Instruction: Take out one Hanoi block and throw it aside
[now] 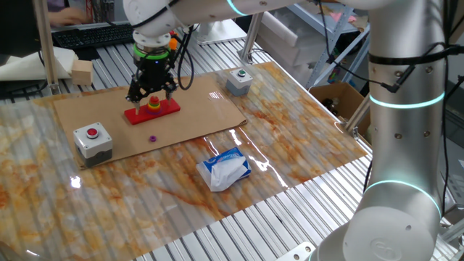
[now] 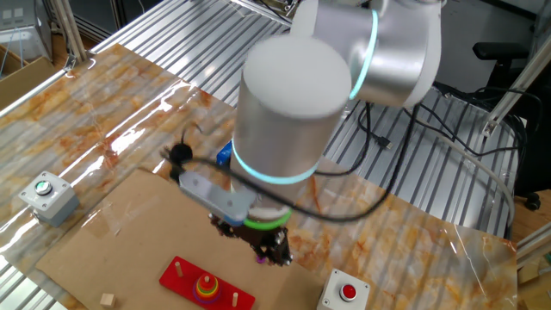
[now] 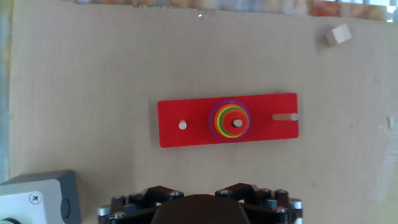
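Note:
The Hanoi block [image 1: 152, 138], a tiny purple ring, lies loose on the cardboard sheet [image 1: 206, 109], in front of the flat red base [image 1: 152, 111]. The base [image 3: 186, 109] carries a stack of red, yellow and green rings [image 3: 231, 121] on its middle peg; the two outer pegs are bare. My gripper [image 1: 152, 96] hovers above the loose purple ring with its fingers spread and nothing between them. In the hand view only the dark body of the hand shows at the bottom edge; the fingertips are out of view. In the other fixed view the gripper shows below the arm.
A grey box with a red button [image 1: 93, 139] sits at the cardboard's left front corner. A grey box with a green button [image 1: 238, 81] is at the back right. A blue-and-white packet [image 1: 226, 169] lies in front. A wooden cube [image 3: 337, 35] lies beyond the base.

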{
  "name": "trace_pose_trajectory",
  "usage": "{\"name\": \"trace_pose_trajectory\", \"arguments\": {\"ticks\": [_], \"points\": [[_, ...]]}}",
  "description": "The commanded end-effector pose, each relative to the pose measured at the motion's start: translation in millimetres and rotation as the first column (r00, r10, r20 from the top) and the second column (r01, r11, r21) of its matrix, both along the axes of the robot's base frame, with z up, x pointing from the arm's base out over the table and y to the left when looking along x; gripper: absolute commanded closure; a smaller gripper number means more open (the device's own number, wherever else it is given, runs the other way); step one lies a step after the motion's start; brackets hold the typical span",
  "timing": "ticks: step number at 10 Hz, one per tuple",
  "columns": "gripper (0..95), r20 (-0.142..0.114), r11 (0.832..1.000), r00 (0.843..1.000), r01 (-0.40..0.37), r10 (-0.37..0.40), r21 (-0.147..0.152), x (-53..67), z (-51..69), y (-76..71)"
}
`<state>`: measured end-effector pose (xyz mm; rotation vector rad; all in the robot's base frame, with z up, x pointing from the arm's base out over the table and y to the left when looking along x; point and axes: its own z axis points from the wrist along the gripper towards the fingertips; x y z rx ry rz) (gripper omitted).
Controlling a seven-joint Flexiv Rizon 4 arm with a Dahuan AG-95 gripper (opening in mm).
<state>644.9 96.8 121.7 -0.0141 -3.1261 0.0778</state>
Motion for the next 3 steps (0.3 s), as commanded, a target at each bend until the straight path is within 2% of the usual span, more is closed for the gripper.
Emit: {"name": "trace_pose_trajectory", "arguments": {"ticks": [1,3], "points": [[0.0,-0.007,1.0,1.0,0.008,-0.008,0.001,-3.5,10.4,-9.6],[0.0,-0.017,1.0,1.0,0.022,-0.023,-0.001,-7.2,14.7,-14.6]]}}
